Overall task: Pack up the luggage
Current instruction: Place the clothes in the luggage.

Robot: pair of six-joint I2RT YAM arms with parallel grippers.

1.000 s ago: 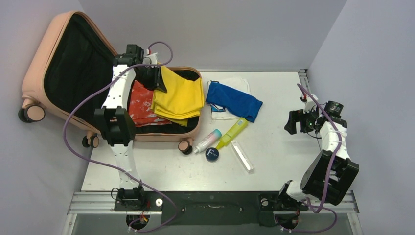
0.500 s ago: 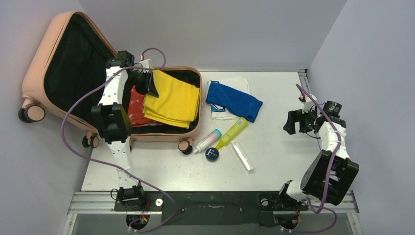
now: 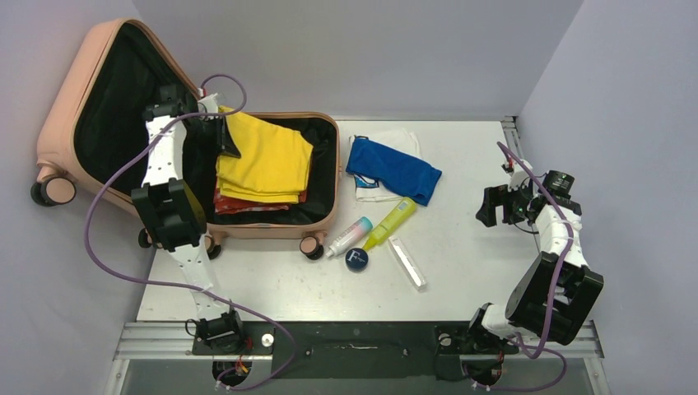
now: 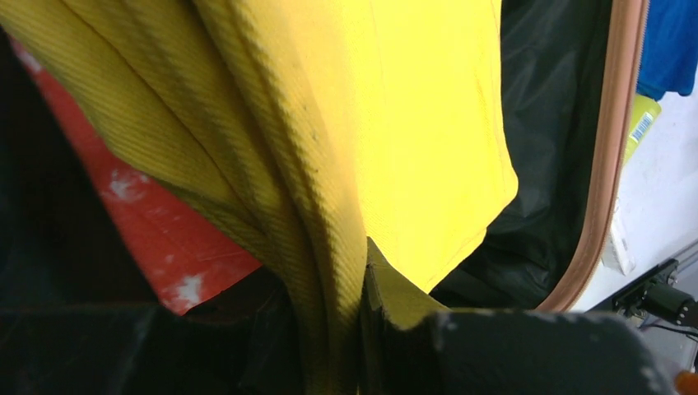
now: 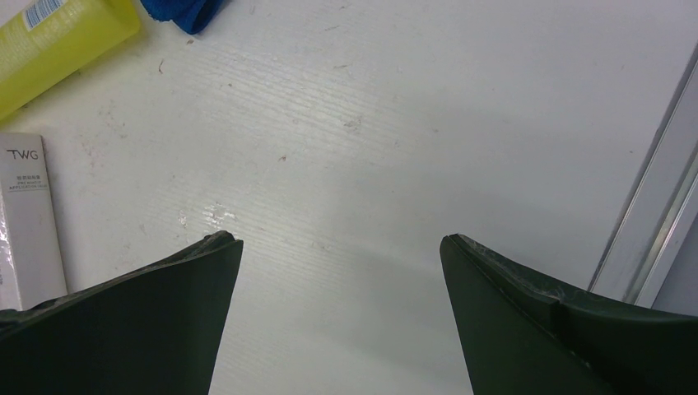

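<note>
The pink suitcase (image 3: 62,107) lies open at the back left corner of the worktop (image 3: 329,288), its lid tilted up towards the left wall and its lower half flat, both lined in black. Inside the lower half a folded yellow cloth (image 3: 267,160) rests on top of a red cloth with white marks (image 3: 247,202), whose edge shows along the near side. The left fingers (image 3: 229,140) are closed on the back left edge of the yellow cloth; the wrist view shows a bunched fold of it pinched tight between them, with the red cloth below and the black lining to the right. Just beside the suitcase on the right, a blue cloth (image 3: 395,169) lies over a white cloth (image 3: 403,136). Nearer the arms are a yellow tube (image 3: 392,222) and a pink and white bottle (image 3: 349,236), side by side and slanted, the bottle close to a front wheel of the suitcase. A small dark round jar (image 3: 356,260) sits at their near ends, and a long white box (image 3: 407,262) lies to its right. The right fingers (image 3: 490,206) are spread wide and hold nothing, above bare worktop near the right edge, well apart from the suitcase. The right wrist view shows the tube, a corner of the blue cloth and the box off to the left of them.
</note>
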